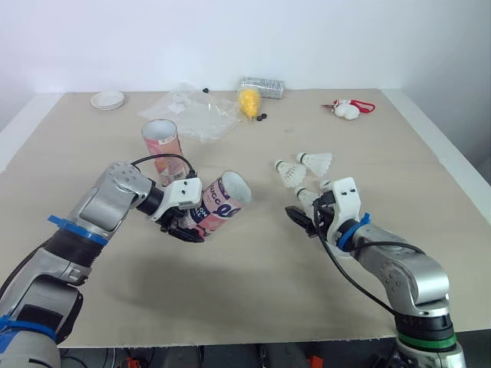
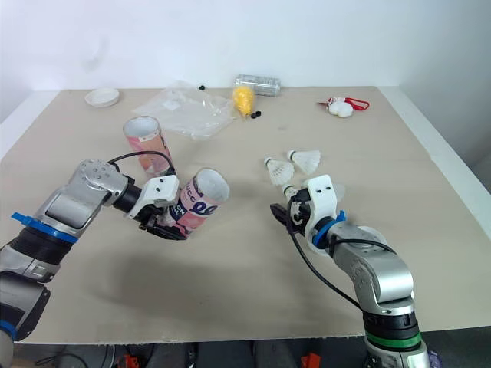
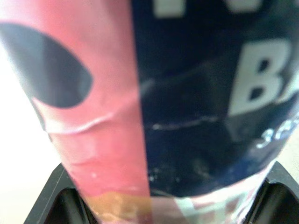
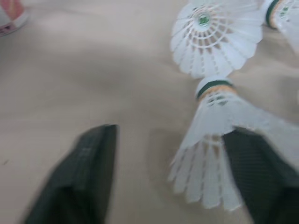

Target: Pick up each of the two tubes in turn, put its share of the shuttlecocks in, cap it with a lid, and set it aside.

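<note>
Pink-and-navy cardboard marks the tube [image 1: 220, 201], which is clamped near its base in the left gripper [image 1: 186, 224]. It seems to be held just clear of the surface [image 1: 253, 291], tilted so its open mouth faces up and toward the robot's right, where the shuttlecocks lie. That tilt looks meant to offer the mouth to the other arm. In the left wrist view the black fingers [image 3: 49, 198] press against both sides of the printed wall.

The second tube [image 1: 163, 144] stands upright just behind it, mouth up, apparently awaiting its turn. The right gripper [image 1: 305, 210] sits low over the surface with its fingers apart, straddling the feather skirt of the nearest shuttlecock [image 4: 219, 140], which lies on its side. This is probably a pickup about to close. The skirt lies close against one finger [image 4: 254, 177], but contact cannot be confirmed. A second shuttlecock [image 1: 290, 173] and a third shuttlecock [image 1: 316, 162] lie just beyond.

At the far left corner rests a white round lid [image 1: 107, 100], well apart from both tubes. A crumpled clear bag [image 1: 192, 115], a yellow object [image 1: 248, 101] and a red-and-white item [image 1: 349, 109] lie along the far edge.

Whether anything is already inside the held tube cannot be told, and its base is covered by the gripper. What looks like a second lid lies partly hidden under the right arm, and a ribbed clear thing [image 1: 262, 87] at the back is too small to identify.
</note>
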`<state>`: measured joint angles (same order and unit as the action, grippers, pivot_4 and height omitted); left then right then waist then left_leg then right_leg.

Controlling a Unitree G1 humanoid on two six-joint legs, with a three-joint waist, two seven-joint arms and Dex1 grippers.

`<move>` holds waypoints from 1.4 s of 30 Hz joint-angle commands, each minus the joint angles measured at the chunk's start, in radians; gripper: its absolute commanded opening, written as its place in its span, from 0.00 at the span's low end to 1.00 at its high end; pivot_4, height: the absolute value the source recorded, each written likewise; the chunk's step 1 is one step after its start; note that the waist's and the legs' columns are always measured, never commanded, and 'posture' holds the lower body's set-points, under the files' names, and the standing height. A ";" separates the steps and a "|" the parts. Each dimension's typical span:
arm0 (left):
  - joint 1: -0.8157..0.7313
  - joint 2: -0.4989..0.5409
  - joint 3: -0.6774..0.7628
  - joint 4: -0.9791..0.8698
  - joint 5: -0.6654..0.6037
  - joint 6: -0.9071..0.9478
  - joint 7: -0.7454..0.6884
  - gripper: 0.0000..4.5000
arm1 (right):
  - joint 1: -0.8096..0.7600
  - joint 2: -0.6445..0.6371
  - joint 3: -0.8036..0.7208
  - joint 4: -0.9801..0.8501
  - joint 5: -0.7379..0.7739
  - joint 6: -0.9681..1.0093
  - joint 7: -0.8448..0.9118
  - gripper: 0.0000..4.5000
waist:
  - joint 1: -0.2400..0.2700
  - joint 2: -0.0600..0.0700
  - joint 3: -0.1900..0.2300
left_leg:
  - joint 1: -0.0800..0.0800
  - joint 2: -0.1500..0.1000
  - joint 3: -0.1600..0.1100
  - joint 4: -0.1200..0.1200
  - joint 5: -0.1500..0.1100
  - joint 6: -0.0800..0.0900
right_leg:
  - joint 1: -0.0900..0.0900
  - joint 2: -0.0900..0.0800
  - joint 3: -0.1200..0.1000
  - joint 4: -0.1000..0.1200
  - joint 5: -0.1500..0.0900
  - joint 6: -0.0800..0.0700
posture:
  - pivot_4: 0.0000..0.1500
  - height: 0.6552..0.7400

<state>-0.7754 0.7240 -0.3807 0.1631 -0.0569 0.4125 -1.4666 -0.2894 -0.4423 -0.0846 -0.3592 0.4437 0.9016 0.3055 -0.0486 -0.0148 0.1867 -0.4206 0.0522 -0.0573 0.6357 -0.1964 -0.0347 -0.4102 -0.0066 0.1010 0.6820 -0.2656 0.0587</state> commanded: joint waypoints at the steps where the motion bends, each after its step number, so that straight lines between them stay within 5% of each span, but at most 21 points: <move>1: 0.006 0.008 0.011 -0.024 -0.001 0.001 0.007 0.68 | -0.025 -0.004 -0.009 0.000 -0.009 -0.031 0.012 0.37 | 0.000 0.000 0.000 | 0.000 0.000 0.000 0.000 0.000 0.000 | 0.000 0.000 0.000 0.000 0.000 0.000 | 1.00 1.00; 5: 0.007 0.004 0.009 -0.020 0.000 -0.002 0.010 0.68 | -0.030 -0.002 -0.001 0.002 -0.011 -0.026 0.025 0.01 | 0.000 0.000 0.000 | 0.000 0.000 0.000 0.000 0.000 0.000 | 0.000 0.000 0.000 0.000 0.000 0.000 | 1.00 1.00; 10: 0.007 0.004 0.007 -0.017 0.001 -0.006 0.009 0.68 | -0.024 -0.024 0.017 -0.024 -0.017 -0.024 0.057 0.01 | 0.000 0.000 0.000 | 0.000 0.000 0.000 0.000 0.000 0.000 | 0.000 0.000 0.000 0.000 0.000 0.000 | 1.00 1.00; 17: 0.005 0.005 0.005 -0.005 0.004 -0.016 0.005 0.68 | -0.088 -0.238 -0.006 -0.176 0.063 -0.044 0.280 0.01 | 0.000 0.000 0.000 | 0.000 0.000 0.000 0.000 0.000 0.000 | 0.000 0.000 0.000 -0.001 0.000 0.000 | 1.00 1.00; 21: -0.009 -0.002 0.000 0.021 0.006 -0.026 -0.006 0.68 | -0.323 -0.450 -0.021 -0.170 0.084 -0.258 0.600 0.01 | -0.001 0.006 0.004 | 0.000 -0.001 0.001 0.001 0.000 0.000 | 0.000 0.000 0.001 -0.001 0.000 0.001 | 1.00 1.00; 25: -0.027 -0.024 -0.005 0.044 0.007 -0.028 -0.005 0.68 | -0.434 -0.546 0.119 -0.118 -0.047 -0.525 0.818 0.01 | 0.002 0.001 0.001 | 0.002 0.000 0.000 -0.002 0.000 0.000 | 0.002 0.001 -0.001 -0.001 -0.002 -0.001 | 1.00 1.00; 42: 0.003 -0.028 0.013 -0.004 0.004 -0.008 0.017 0.68 | -0.621 -0.348 0.375 0.217 -0.372 -0.966 0.924 0.01 | 0.003 0.001 0.002 | 0.000 -0.002 0.000 0.001 0.000 0.000 | 0.001 -0.001 0.002 -0.001 -0.001 0.002 | 1.00 1.00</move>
<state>-0.7807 0.6952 -0.3744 0.1786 -0.0518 0.3993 -1.4616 -0.8833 -0.7937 0.2892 -0.1482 0.0889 -0.0283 1.2227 -0.0460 -0.0135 0.1886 -0.4208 0.0502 -0.0575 0.6361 -0.1965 -0.0346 -0.4090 -0.0075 0.1023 0.6810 -0.2671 0.0601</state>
